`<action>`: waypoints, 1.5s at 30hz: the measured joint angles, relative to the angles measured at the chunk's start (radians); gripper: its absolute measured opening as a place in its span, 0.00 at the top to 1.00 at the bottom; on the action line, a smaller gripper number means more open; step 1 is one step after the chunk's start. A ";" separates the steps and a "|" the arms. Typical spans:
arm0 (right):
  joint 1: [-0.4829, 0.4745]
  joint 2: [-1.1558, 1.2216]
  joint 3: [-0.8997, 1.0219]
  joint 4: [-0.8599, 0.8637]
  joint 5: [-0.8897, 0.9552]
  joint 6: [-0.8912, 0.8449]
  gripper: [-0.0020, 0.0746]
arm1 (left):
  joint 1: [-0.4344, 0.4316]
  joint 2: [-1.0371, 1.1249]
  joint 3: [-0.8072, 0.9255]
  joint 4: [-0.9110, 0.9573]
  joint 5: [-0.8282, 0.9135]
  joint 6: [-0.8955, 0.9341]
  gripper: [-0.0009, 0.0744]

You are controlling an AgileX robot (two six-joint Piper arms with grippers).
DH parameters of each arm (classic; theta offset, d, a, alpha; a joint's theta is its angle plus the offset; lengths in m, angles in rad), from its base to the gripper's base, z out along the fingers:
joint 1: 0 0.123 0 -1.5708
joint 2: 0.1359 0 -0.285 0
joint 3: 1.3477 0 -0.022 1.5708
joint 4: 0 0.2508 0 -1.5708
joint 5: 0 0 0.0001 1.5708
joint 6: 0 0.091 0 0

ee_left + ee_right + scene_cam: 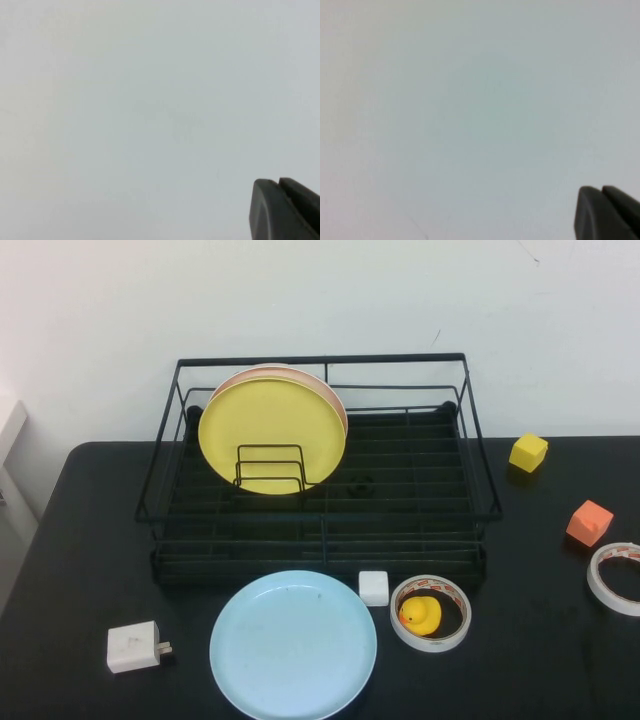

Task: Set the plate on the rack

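Item: plate [293, 645], flat on the table just in front of the rack [320, 465], far from both grippers. We should take its rim and stand it between free dividers, clear of the yellow plate [270, 435]. Left gripper [280, 187] and right gripper [602, 194]: clenched, empty, facing blank wall, outside the high view.

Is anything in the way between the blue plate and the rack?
The blue plate lies flat on the table just in front of the rack, with only the rack's front rail to clear. A white cube sits beside the plate's rim. Both the left gripper and right gripper are shut, facing a blank wall.
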 joint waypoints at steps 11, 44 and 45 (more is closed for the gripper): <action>0.000 0.146 -0.400 -0.006 0.652 -0.008 0.98 | 0.000 0.350 -0.406 0.005 0.478 0.046 0.99; 0.482 1.558 -0.779 0.819 0.955 -0.816 0.97 | 0.000 0.748 -0.416 -0.176 0.910 0.057 0.99; 0.524 1.597 -0.809 0.819 0.938 -0.794 0.97 | 0.000 0.748 -0.416 -0.181 0.914 0.058 0.99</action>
